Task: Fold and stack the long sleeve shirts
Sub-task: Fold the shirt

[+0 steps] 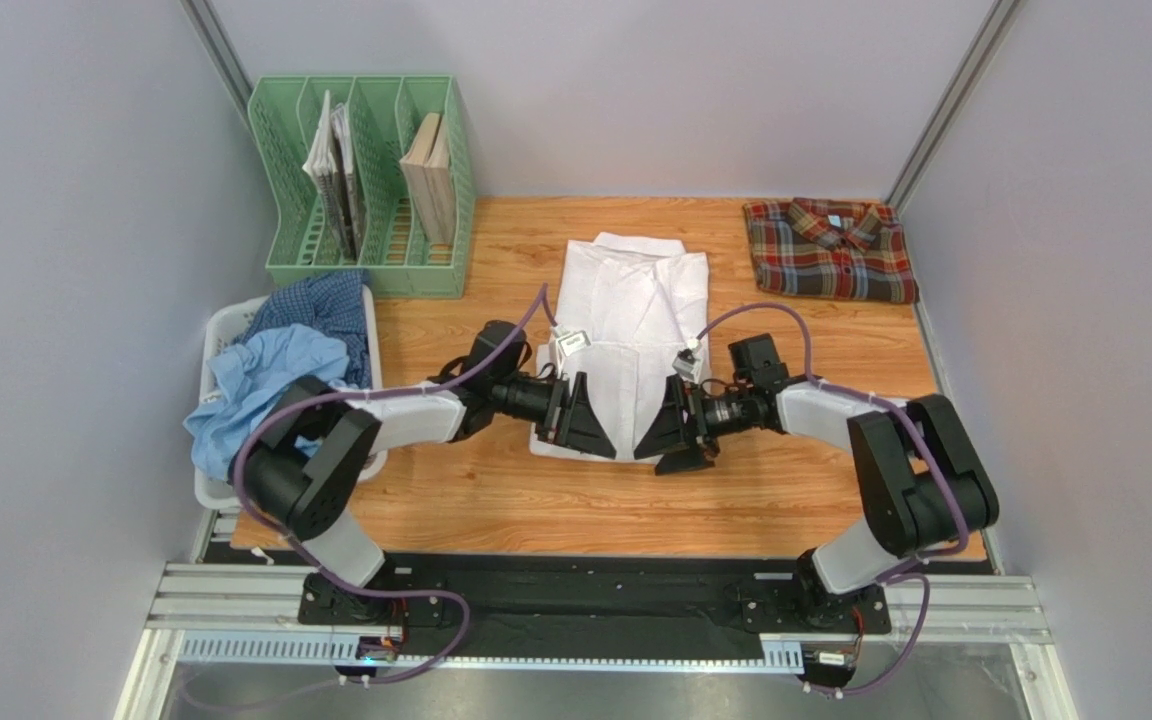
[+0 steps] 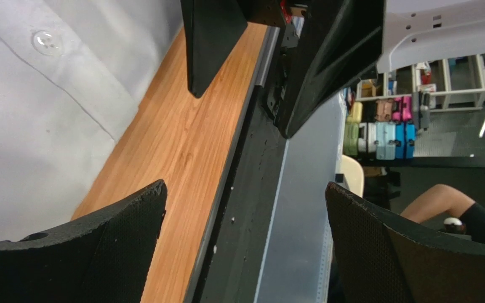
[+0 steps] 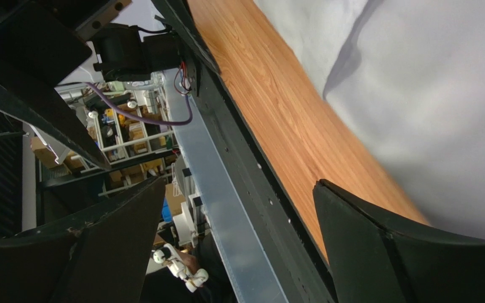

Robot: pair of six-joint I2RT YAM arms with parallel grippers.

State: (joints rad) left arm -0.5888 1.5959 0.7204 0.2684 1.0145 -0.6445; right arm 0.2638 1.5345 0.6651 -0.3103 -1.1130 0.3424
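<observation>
Left end effector (image 1: pixel 585 416) and right end effector (image 1: pixel 675 425) overhang white shirt (image 1: pixel 627 323).

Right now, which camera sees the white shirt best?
The top camera: it shows nearly the whole white shirt lying on the table. The left wrist camera catches only a patch with one button; the right wrist camera only plain white cloth.

Green file rack (image 1: pixel 372 276) (books (image 1: pixel 336 168) inside) just beyond white basket (image 1: pixel 231 314)

Smooth white cloth shirt (image 1: pixel 627 318), plaid cloth shirt (image 1: pixel 829 251), wood-grain table (image 1: pixel 778 483), green plastic rack (image 1: pixel 285 180)
</observation>
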